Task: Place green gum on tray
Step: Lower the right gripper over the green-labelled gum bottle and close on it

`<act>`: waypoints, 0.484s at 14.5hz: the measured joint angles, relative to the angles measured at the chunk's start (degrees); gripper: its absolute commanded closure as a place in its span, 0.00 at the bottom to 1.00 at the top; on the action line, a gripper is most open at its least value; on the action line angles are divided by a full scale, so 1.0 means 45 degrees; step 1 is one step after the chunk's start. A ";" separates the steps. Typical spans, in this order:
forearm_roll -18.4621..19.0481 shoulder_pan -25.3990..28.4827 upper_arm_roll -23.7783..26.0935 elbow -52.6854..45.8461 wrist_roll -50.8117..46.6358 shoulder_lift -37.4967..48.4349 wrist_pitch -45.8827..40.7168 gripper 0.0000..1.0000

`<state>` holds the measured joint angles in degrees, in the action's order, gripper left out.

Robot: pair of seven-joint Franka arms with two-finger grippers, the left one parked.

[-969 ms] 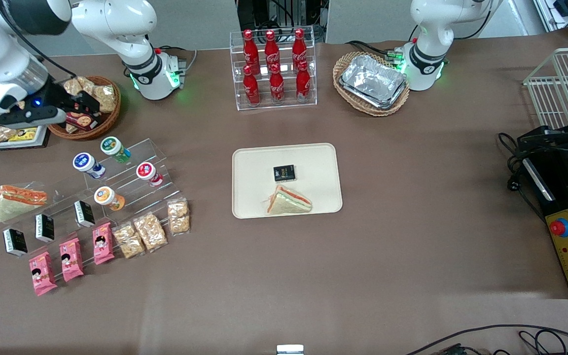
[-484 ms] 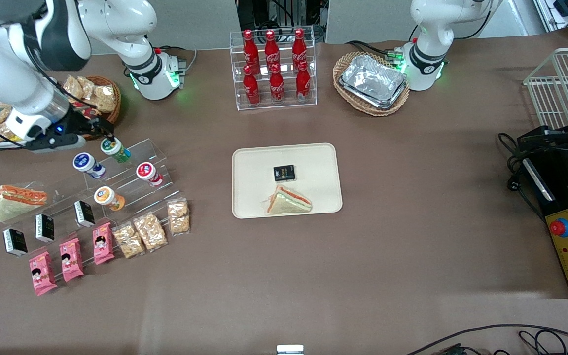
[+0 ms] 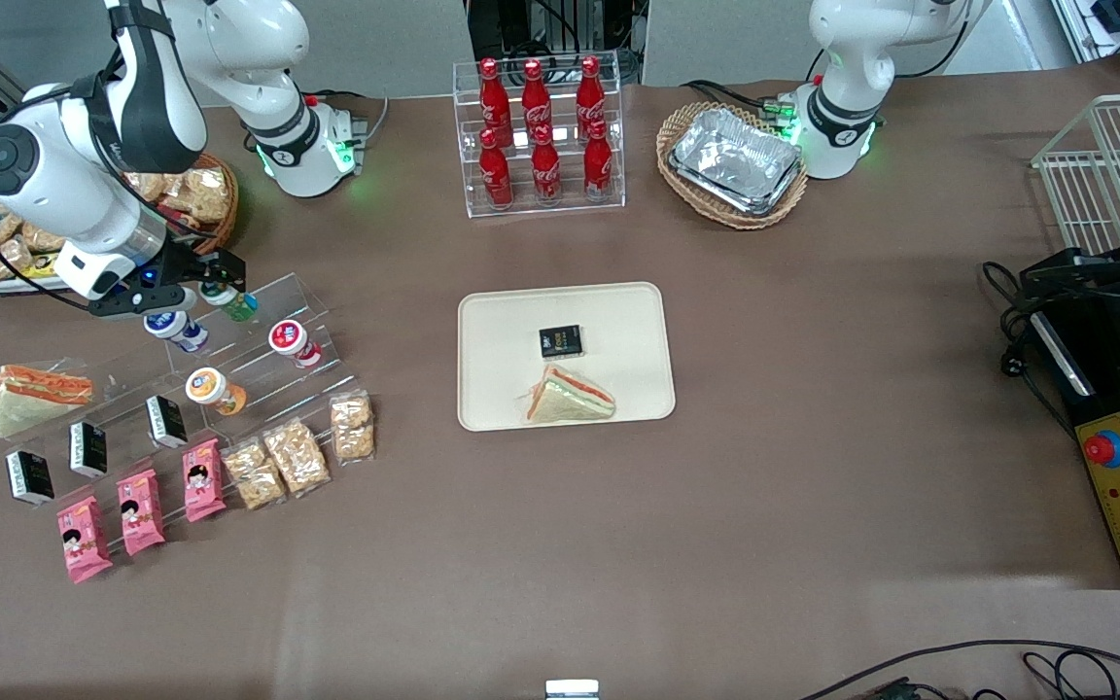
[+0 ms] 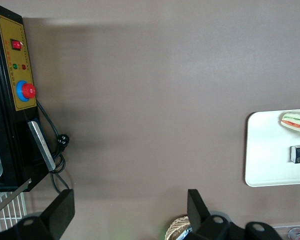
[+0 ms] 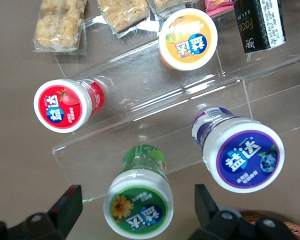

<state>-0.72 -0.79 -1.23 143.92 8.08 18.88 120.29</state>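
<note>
Green gum (image 5: 138, 202) — lid printed "益达" — sits between the open gripper (image 5: 135, 210) fingers.

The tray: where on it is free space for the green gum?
The tray is bare toward the working arm's end, beside the black packet and sandwich. The open gripper hovers above the green gum, crowded by the blue canister.

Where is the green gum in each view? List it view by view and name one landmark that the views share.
Front view: the green gum stands on the clear stepped stand, just under the open claw, toward the working arm's end of the table.
Right wrist view: the green gum sits between the two fingers.
Left wrist view: not in it.
Shared landmark: the red-lidded canister beside it.
</note>
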 measured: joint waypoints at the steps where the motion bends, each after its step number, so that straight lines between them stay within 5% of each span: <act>1: 0.0000 0.0000 0.0000 0.0014 0.0000 -0.0039 0.0018 0.00; 7: 0.0000 0.0000 0.0000 0.0068 0.0000 -0.0081 0.0078 0.00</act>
<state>-0.72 -0.79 -1.23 144.22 8.08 18.52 120.64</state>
